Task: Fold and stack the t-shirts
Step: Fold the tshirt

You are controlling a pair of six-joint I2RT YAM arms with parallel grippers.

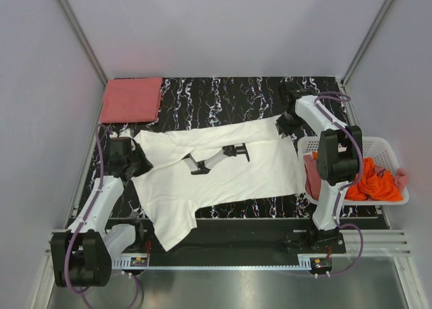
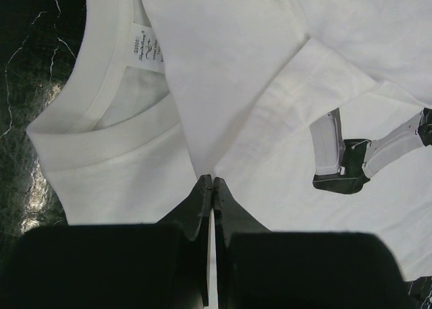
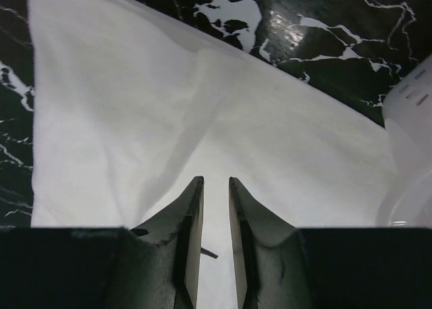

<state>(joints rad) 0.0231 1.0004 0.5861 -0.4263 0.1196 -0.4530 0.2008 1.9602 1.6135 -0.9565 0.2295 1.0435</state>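
We see left gripper (image 2: 212,181) clamped on the cream-white cotton t-shirt (image 1: 223,167) at its collar; right gripper (image 3: 214,184) slightly parted over the hem. Uneven pulling risks skewing the fold.

A black worktop with white marble veining (image 1: 223,96) fills the middle of the scene, enclosed by plain pale grey walls. At its right edge sits a white slatted plastic basket (image 1: 381,147). A strip of bare brushed metal (image 1: 223,285) runs along the near side.
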